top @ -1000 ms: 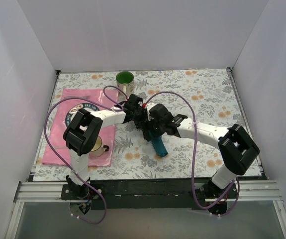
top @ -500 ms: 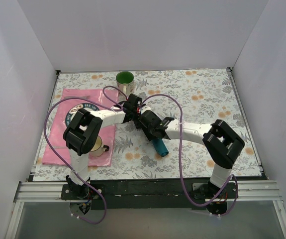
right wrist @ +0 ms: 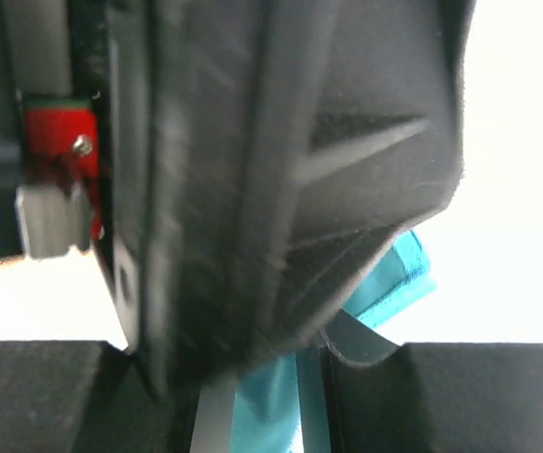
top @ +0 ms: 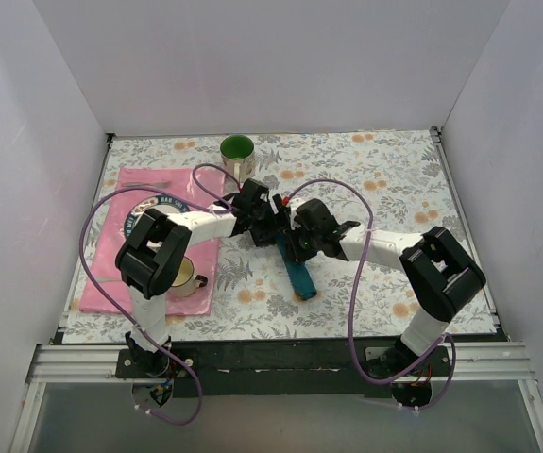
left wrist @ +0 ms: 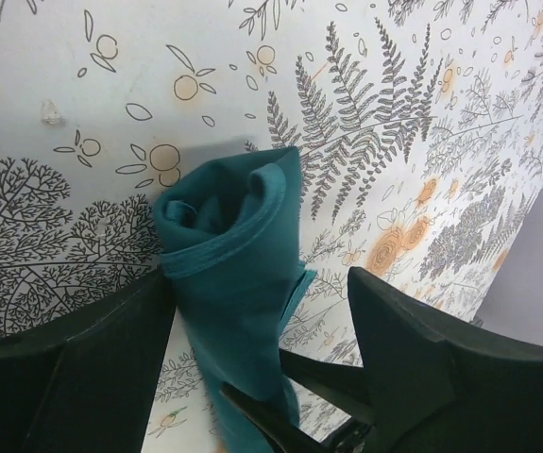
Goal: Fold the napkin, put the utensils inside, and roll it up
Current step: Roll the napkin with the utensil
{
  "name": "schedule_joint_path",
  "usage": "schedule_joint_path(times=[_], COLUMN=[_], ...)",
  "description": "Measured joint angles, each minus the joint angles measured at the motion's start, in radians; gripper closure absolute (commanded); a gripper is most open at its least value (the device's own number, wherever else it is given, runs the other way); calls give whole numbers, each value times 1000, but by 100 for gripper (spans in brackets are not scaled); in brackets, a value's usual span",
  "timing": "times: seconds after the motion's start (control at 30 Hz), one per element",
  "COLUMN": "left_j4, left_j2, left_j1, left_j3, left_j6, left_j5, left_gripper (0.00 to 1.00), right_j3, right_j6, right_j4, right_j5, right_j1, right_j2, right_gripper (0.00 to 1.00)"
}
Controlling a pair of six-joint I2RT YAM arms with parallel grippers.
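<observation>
The napkin (top: pixel 300 275) is a teal roll lying mid-table; in the left wrist view the napkin (left wrist: pixel 233 264) shows its coiled end. My left gripper (top: pixel 271 230) (left wrist: pixel 257 283) straddles that far end, open, with a gap between the roll and its right finger. My right gripper (top: pixel 292 247) (right wrist: pixel 262 363) is shut on the napkin (right wrist: pixel 273 411) just in front of the left one; its thin fingers (left wrist: pixel 262 420) pinch the roll. The left gripper's body blocks most of the right wrist view. The utensils are out of view.
A green mug (top: pixel 237 151) stands at the back. A pink placemat (top: pixel 120 274) on the left carries a dark-rimmed plate (top: pixel 139 213) and a small cup (top: pixel 188 274). Purple cables (top: pixel 337 184) loop above both arms. White walls close in the table.
My right gripper's jaws closed around the roll while the left gripper's jaws spread wider. The right arm shifted, and the roll now lies straighter.
</observation>
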Motion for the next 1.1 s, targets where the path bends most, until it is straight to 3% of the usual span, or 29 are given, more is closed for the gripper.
schedule_joint_path(times=[0.3, 0.43, 0.5, 0.63, 0.7, 0.83, 0.93, 1.1], left_j4=[0, -10, -16, -31, -34, -38, -37, -25], left_j2=[-2, 5, 12, 29, 32, 33, 32, 25], left_j1=[-9, -23, -29, -32, -34, -34, -34, -34], left_j3=[-2, 5, 13, 28, 31, 31, 28, 13], left_j6=[0, 2, 1, -1, -5, -8, -11, -16], left_j5=[2, 0, 0, -5, -7, -13, -16, -17], left_gripper=[30, 35, 43, 50, 53, 54, 55, 55], right_j3=[-95, -136, -146, -146, -146, -132, -101, -27], right_j6=[63, 99, 108, 109, 107, 72, 29, -3], right_j4=[155, 219, 241, 270, 275, 215, 107, -80], right_j5=[-369, -465, -509, -571, -588, -560, -454, -152], right_j1=[-181, -236, -257, -284, -292, -286, -248, -93], right_j2=[4, 9, 15, 35, 40, 37, -19, -124], right_gripper=[69, 69, 68, 64, 56, 33, 22, 14])
